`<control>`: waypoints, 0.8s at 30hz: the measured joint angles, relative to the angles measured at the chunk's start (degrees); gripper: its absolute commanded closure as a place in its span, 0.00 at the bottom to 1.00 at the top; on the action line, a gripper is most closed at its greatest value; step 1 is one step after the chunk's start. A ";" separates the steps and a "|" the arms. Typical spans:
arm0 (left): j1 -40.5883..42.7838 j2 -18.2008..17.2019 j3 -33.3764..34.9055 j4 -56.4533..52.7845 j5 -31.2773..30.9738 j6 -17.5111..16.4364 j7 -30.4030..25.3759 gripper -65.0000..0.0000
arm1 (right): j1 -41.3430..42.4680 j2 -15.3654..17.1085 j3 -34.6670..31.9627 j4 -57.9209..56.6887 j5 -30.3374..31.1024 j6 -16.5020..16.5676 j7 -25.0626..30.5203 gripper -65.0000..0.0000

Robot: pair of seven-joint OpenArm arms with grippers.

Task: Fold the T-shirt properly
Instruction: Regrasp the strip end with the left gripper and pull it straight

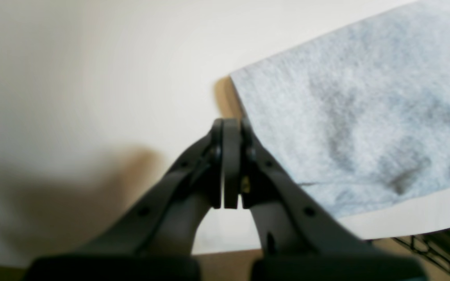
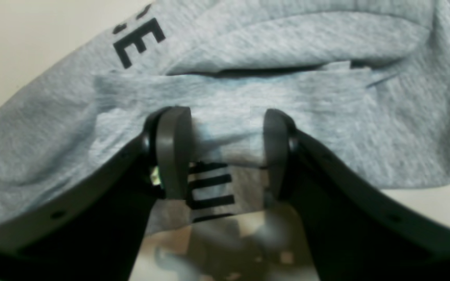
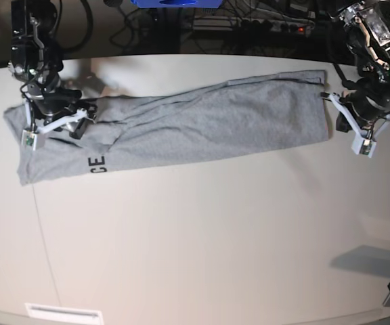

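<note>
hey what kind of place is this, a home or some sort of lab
Probably a robotics lab: two black robot arms, the left gripper and right gripper, work a light grey T-shirt on a bare white table, with tangled cables behind.

Left gripper, on the base view's right, is raised with its pads pressed flat together, nothing visible between them. Right gripper, on that view's left, is angled downward with its fingers spread well apart.
</note>
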State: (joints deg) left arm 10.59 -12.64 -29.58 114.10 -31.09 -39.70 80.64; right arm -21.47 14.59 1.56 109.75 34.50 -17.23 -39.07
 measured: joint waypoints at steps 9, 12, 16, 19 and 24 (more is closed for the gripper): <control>5.97 0.04 10.27 0.00 3.41 -0.63 -11.96 0.84 | -1.03 3.34 0.00 3.34 -4.90 0.02 0.39 0.55; 6.25 0.07 7.74 0.00 3.21 -0.63 -14.38 0.77 | -1.42 3.30 0.00 3.34 -7.82 0.07 0.15 0.55; 8.35 0.09 6.82 0.00 3.72 -0.42 -14.91 0.74 | -1.57 3.61 0.00 3.34 -8.20 1.66 0.00 0.55; 9.29 -0.11 7.10 0.00 3.67 -0.42 -16.11 0.74 | -0.63 4.52 -0.11 3.34 -8.20 2.99 0.13 0.55; 11.17 -0.28 10.29 -0.33 8.92 -0.44 -15.87 0.74 | 1.25 4.57 -0.11 2.97 -8.72 3.21 0.20 0.55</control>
State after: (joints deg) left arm 21.76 -12.93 -19.29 113.78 -22.17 -40.14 64.77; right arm -20.23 19.16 1.45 112.73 25.78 -14.02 -38.87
